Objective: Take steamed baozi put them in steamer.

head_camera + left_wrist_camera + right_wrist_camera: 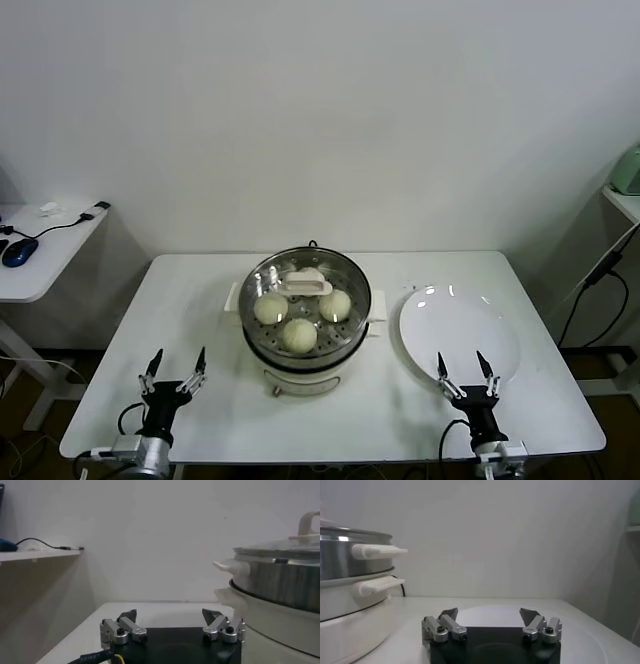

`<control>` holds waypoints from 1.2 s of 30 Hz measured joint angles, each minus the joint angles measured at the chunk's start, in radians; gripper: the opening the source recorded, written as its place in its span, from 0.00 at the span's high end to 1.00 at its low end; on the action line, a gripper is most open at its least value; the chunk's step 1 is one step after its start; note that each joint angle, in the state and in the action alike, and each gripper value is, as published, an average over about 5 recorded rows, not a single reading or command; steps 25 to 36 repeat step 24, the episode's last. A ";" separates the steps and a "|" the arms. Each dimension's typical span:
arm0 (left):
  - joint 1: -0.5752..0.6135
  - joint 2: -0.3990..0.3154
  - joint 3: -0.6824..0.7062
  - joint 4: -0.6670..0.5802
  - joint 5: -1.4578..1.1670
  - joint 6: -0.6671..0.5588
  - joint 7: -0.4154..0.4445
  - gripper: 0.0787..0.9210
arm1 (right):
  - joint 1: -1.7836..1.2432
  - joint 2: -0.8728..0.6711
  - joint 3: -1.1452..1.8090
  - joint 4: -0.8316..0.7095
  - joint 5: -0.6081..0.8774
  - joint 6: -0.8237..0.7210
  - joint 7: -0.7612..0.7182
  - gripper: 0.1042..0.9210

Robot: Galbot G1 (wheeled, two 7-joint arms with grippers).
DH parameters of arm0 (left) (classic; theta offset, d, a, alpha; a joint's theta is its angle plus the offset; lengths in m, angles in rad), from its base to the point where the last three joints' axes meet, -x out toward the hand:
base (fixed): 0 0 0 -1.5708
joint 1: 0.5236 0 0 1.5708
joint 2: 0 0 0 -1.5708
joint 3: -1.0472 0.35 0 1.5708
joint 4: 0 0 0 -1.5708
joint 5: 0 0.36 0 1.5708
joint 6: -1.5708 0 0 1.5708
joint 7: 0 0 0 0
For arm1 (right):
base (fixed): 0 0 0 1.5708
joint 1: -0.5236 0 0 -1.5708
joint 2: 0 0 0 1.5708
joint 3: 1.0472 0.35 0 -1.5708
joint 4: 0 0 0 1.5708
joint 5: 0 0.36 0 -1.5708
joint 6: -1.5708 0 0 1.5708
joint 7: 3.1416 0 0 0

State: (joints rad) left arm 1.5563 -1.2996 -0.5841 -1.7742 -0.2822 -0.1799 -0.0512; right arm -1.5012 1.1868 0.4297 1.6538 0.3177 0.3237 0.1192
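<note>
The steamer point(305, 352) stands mid-table, a shiny steel pot on a cream-white base, with a glass lid point(305, 287) closed over it. Three cream-white baozi show through the lid: one point(270, 309), one point(335, 304) and one point(299, 335); a fourth is hidden under the lid's handle. My left gripper point(174, 368) is open and empty near the table's front left edge, well left of the steamer point(280, 587). My right gripper point(463, 368) is open and empty at the front right, over the near rim of the white plate point(430, 325); the steamer point(350, 580) is off to its side.
The white plate lies empty to the right of the steamer and also shows in the right wrist view point(590, 645). A side desk point(30, 262) with a blue mouse point(18, 251) and a cable stands at the far left. A black cable point(600, 270) hangs at the right.
</note>
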 measured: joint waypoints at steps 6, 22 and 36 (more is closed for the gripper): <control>0.001 0.000 0.004 0.000 -0.007 -0.016 0.006 0.12 | -0.002 0.001 -0.003 0.000 0.007 -0.001 -0.003 0.12; 0.002 0.000 0.012 -0.007 -0.002 -0.031 0.012 0.12 | 0.003 0.003 -0.010 -0.005 0.014 -0.002 -0.006 0.12; 0.002 0.000 0.012 -0.008 0.000 -0.032 0.013 0.12 | 0.004 0.003 -0.011 -0.005 0.014 -0.002 -0.006 0.12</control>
